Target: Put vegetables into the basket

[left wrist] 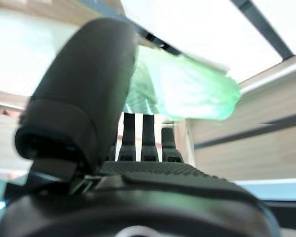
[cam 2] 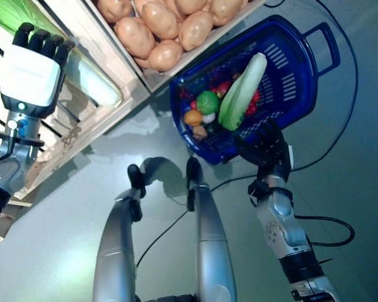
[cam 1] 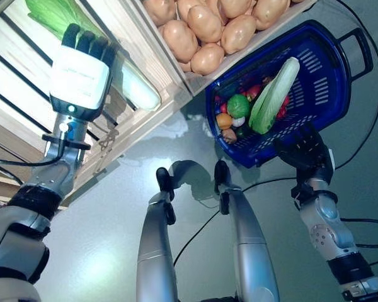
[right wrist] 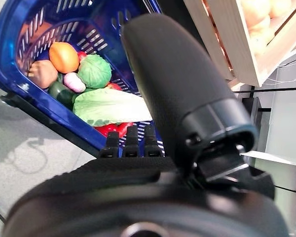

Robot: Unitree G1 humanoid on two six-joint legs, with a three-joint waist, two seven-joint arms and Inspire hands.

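The blue plastic basket [cam 1: 324, 82] stands on a black support above the floor at the right, next to the wooden stand. In it lie a long pale-green leafy vegetable [cam 1: 274, 94], a round green cabbage [cam 1: 238, 106], an orange round one [cam 1: 224, 121] and red ones. My right hand [cam 1: 305, 151] is just at the basket's near rim with straight fingers [right wrist: 130, 143], open and empty. My left hand [cam 1: 82, 69] is raised to the stand's shelf, its fingers straight against a long green leafy vegetable [cam 1: 138, 85], which also shows in the left wrist view [left wrist: 187, 89].
The wooden stand [cam 1: 170, 107] fills the upper left, and the corner of one crate [cam 1: 198, 85] comes close to the basket's side. Grey floor [cam 1: 113, 207] lies below the stand and around the basket.
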